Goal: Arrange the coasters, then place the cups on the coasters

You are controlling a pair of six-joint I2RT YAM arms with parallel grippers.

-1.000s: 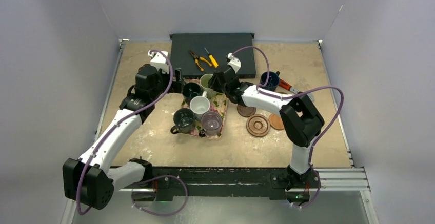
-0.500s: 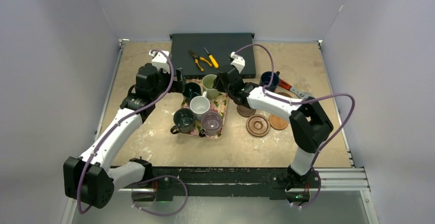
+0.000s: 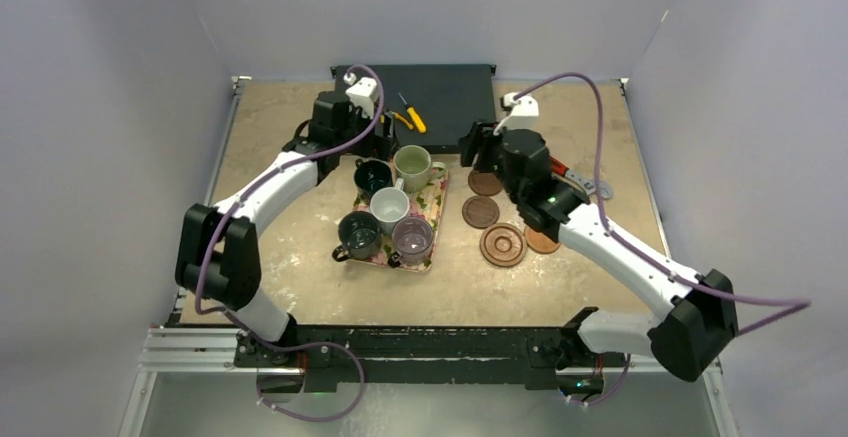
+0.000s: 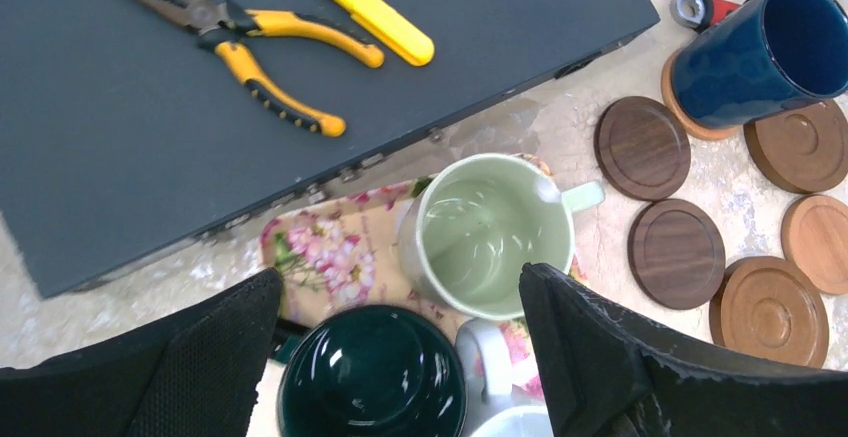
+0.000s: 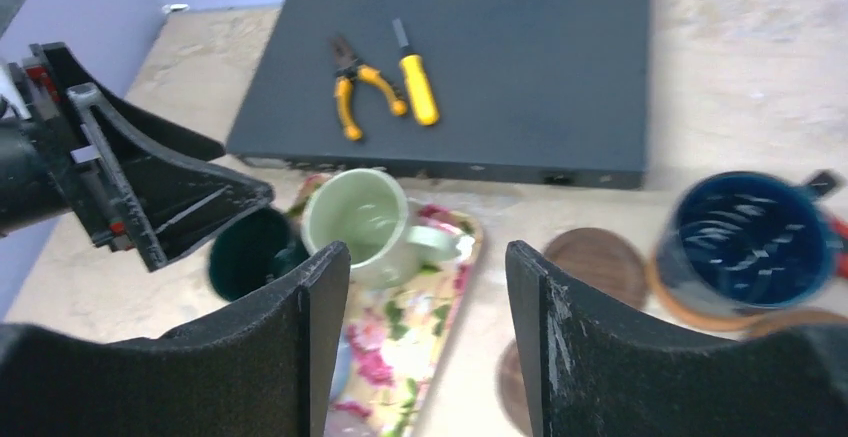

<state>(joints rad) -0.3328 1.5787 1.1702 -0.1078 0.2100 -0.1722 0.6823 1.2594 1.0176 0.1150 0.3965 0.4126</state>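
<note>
Quick status from us: the pale green cup is the one in play, we think. It stands upright at the far end of the floral tray, handle pointing sideways toward the coasters.

The left hand hangs right over that end of the tray with its fingers spread wide and nothing in them. The green cup lies just ahead of the fingertips. The line between the two fingers runs roughly along the way the handle points, so we'd watch that the handle doesn't get caught.

The right hand is spread too and empty. It sits over the coaster side, and the same cup is just past its left finger. Both are close, but the left looks nearer to us.

Room is tight. The teal cup and white cup crowd the green one on the near side. The edge of the dark box, with the pliers and screwdriver on it, runs just behind.

Only the navy cup is on a coaster so far, a tan one. Five coasters lie free just beside the tray, and there's bare counter nearer the arm bases. With both arms converging on one spot, we'd worry about a clash.
</note>
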